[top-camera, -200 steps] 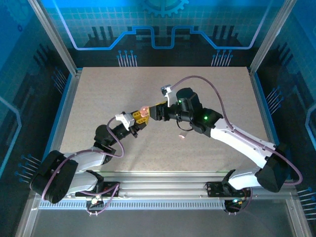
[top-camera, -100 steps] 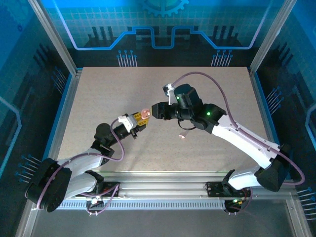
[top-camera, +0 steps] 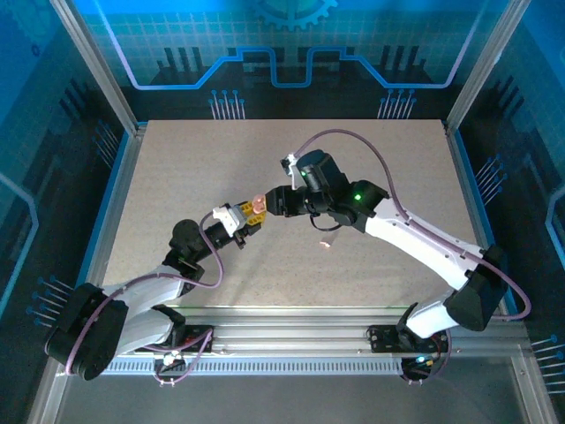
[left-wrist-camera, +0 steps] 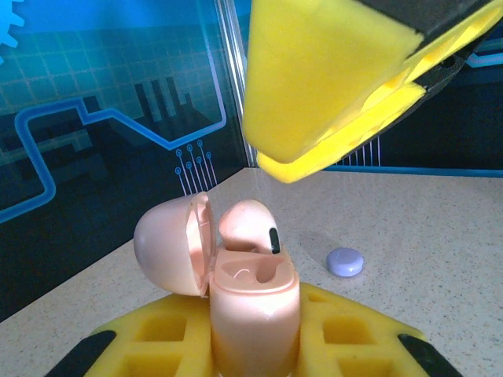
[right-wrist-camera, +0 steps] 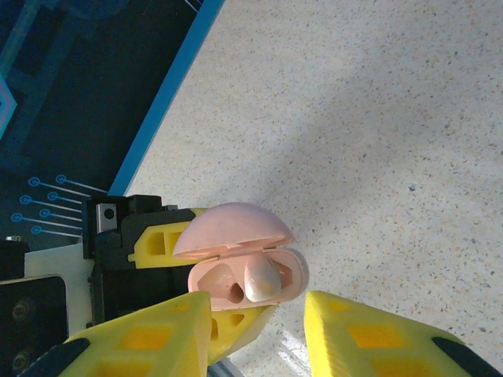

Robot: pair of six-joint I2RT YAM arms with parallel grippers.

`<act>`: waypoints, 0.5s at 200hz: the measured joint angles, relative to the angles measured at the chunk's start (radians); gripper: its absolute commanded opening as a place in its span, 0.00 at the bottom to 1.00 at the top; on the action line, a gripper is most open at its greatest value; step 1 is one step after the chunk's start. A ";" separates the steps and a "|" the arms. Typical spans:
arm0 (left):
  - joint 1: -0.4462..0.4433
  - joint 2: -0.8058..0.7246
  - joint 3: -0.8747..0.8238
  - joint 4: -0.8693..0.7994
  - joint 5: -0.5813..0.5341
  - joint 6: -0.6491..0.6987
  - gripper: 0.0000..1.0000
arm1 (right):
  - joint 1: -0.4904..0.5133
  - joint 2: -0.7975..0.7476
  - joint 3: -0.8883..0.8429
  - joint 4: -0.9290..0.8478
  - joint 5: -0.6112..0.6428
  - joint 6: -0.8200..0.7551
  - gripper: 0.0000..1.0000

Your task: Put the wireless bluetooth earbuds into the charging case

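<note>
My left gripper (left-wrist-camera: 255,334) is shut on the base of an open pale pink charging case (left-wrist-camera: 253,302), held upright with its lid (left-wrist-camera: 169,243) swung back. One pink earbud (left-wrist-camera: 250,228) sits in the far socket, and the near socket is bare. From the right wrist view the case (right-wrist-camera: 245,271) and that seated earbud (right-wrist-camera: 261,280) lie just beyond my right gripper (right-wrist-camera: 258,316), which is open with nothing between its fingers. In the top view the right gripper (top-camera: 275,201) hovers right beside the case (top-camera: 257,205). A second pink earbud (top-camera: 324,244) lies on the table.
A small round lilac case (left-wrist-camera: 346,261) lies shut on the speckled tabletop (top-camera: 194,168) beyond the pink case. Aluminium frame posts (top-camera: 97,66) and blue panels wall in the table on three sides. The right fingers (left-wrist-camera: 322,86) hang close over the pink case.
The right wrist has swung a little to the left, its fingers staying close by the case. The left arm has nudged the case slightly and dropped its elbow.
</note>
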 measured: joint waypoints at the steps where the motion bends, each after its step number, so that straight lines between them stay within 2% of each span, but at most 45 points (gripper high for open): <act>1: 0.000 0.000 0.000 0.000 0.000 0.000 0.22 | 0.000 0.001 0.000 0.000 0.000 0.000 0.35; 100: 0.000 -0.011 0.000 -0.003 0.000 0.000 0.22 | 0.006 0.051 0.023 -0.001 -0.030 -0.007 0.31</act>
